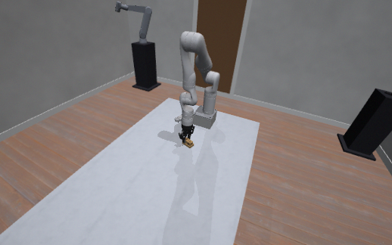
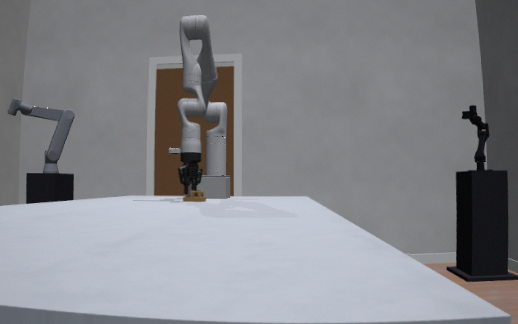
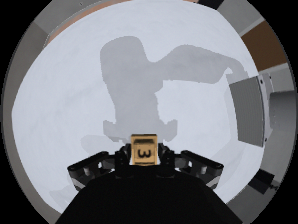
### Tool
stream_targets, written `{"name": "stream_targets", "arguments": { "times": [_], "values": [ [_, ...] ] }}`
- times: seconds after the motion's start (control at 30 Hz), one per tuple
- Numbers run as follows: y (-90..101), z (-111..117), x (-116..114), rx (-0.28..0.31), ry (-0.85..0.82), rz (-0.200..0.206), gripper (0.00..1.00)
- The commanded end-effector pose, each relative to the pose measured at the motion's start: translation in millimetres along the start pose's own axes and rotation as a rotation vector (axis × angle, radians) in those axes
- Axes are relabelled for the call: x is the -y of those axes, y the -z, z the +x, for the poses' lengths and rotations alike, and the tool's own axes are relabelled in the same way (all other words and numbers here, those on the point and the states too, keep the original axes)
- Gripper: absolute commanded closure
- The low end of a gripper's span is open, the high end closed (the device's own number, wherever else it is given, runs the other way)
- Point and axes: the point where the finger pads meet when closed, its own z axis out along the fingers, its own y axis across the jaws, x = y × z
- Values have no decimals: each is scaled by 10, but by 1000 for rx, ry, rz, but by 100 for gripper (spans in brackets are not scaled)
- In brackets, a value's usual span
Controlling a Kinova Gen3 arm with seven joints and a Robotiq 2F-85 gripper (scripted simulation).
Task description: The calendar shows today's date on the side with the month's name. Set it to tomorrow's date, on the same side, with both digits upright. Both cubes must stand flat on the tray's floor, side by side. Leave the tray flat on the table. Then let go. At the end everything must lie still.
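My gripper (image 1: 186,139) (image 2: 190,191) (image 3: 144,149) pointed down, its fingers partway apart, one on either side of a wooden face marked 3 (image 3: 144,151); I couldn't tell whether they pinched it. The small wooden calendar (image 1: 188,144) (image 2: 195,197) was on the pale table (image 1: 129,181) (image 2: 221,255) (image 3: 65,85), near the arm's grey base (image 1: 204,121) (image 2: 221,187) (image 3: 247,112).

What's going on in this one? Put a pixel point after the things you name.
A white robot arm (image 1: 192,41) (image 2: 194,26) is reaching down over a table (image 1: 137,181) (image 2: 221,260) (image 3: 55,100), with its black pincer (image 1: 187,139) (image 2: 191,189) (image 3: 144,149) at a small wooden calendar (image 1: 188,144) (image 2: 194,198). The job is to change it to tomorrow's date. From the wrist, one wooden cube (image 3: 144,150) shows a 3 between the pincer's fingers; whether they grip it can't be made out. The full date can't be read either, and the pincer has not backed away from the calendar.
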Motion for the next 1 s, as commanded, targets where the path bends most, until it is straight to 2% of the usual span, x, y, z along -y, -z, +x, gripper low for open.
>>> {"name": "stream_targets", "arguments": {
  "times": [0.0,0.27,0.3,0.97],
  "values": [
    [4,-1,4,0,0,1,54],
    [4,-1,4,0,0,1,54],
    [4,-1,4,0,0,1,74],
    [4,-1,4,0,0,1,74]
  ]
}}
